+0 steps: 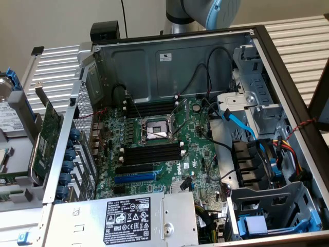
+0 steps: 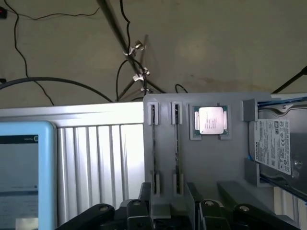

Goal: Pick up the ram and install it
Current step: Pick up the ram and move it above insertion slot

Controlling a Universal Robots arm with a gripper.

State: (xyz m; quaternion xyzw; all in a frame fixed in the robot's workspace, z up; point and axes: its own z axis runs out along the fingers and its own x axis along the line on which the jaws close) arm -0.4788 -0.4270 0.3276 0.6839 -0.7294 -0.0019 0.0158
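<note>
Outside, the arm (image 1: 205, 11) stands beyond the far wall of the open computer case (image 1: 154, 67), its motherboard (image 1: 200, 170) exposed. From the wrist, the fingers (image 2: 135, 213) are apart and empty, close to the ram (image 2: 153, 143), which stands on edge in a grey holder (image 2: 206, 163) beside a processor (image 2: 210, 120).

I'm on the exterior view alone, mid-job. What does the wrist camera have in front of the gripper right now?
Observer: A grey holder with two narrow slots, in line with the gripper.
Operator: What's in the slots?
Observer: A thin stick on edge in each, seemingly the ram.
Operator: Is the gripper holding anything?
Observer: No, its jaws stand open with nothing between them.
</note>
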